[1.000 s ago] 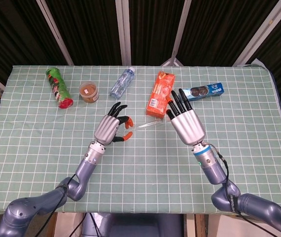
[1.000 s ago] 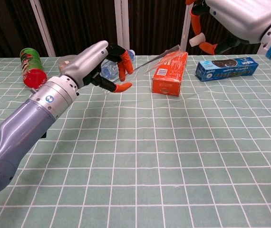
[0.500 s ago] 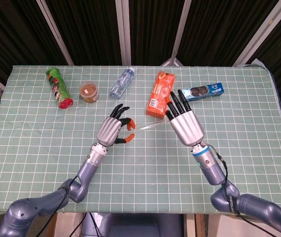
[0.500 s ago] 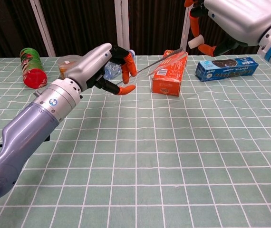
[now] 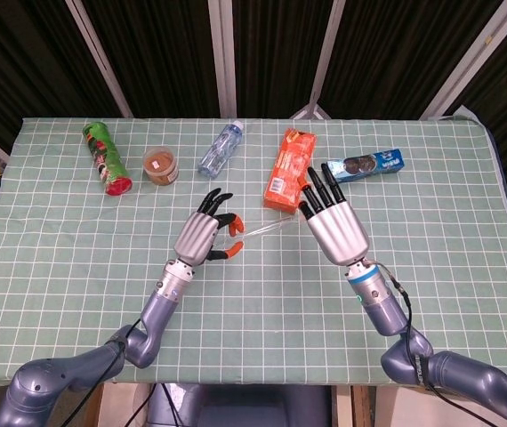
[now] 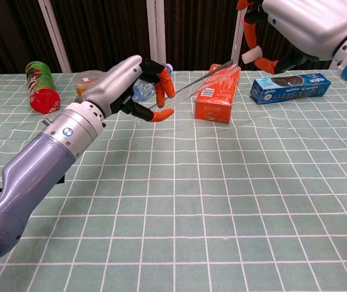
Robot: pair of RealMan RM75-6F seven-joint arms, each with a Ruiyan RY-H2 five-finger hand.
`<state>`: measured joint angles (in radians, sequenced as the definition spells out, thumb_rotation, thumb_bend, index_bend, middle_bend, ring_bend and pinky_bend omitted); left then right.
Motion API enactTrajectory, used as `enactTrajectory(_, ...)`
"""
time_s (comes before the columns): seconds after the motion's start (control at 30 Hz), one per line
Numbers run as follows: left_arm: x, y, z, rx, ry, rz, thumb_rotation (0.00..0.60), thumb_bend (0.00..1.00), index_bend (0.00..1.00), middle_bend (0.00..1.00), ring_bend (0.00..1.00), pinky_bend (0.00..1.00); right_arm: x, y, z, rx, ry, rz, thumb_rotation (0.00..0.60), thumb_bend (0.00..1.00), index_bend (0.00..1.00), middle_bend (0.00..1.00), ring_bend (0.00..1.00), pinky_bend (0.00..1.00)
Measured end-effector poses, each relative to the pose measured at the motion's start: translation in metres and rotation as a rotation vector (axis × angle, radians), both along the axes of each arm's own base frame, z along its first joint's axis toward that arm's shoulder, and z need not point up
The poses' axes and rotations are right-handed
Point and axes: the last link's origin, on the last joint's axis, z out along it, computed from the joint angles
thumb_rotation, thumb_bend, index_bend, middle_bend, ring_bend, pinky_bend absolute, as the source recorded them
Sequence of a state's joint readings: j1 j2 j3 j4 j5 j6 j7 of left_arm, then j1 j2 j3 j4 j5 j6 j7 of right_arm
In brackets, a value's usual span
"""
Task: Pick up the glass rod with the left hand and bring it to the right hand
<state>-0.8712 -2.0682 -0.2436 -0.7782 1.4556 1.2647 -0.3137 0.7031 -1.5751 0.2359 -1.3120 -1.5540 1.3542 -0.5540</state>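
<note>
A thin clear glass rod [image 5: 271, 229] [image 6: 205, 78] is pinched in the orange-tipped fingers of my left hand [image 5: 202, 235] [image 6: 125, 85], raised above the table. The rod slants up and to the right toward my right hand [image 5: 332, 222] [image 6: 295, 27]. That hand hovers open with its fingers spread. The rod's far tip ends just beside its orange fingertips [image 6: 251, 53]. I cannot tell whether the tip touches them.
An orange box [image 5: 287, 169] [image 6: 218, 93] lies behind the rod. A blue cookie pack [image 5: 364, 165] lies to the right. A water bottle [image 5: 220, 149], a brown-lidded jar [image 5: 160, 165] and a green chip can [image 5: 106, 157] line the back left of the checked tablecloth [image 5: 76, 258].
My left hand has barely moved with the rod, keeping its tip close to my right hand. The right hand has barely shifted.
</note>
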Motion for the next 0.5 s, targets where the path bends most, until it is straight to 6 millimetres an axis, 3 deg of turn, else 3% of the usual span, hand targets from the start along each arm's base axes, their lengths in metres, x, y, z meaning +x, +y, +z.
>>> enactTrajectory(0.5,0.0036,-0.0017,-0.0010,-0.004,-0.005,-0.007,0.600,0.70,0.56,0.61,0.13,0.00,0.0006,0.0012,-0.0028,0.006,-0.016,-0.009,0.600,0.42,0.61,0.22,0.05,0.00)
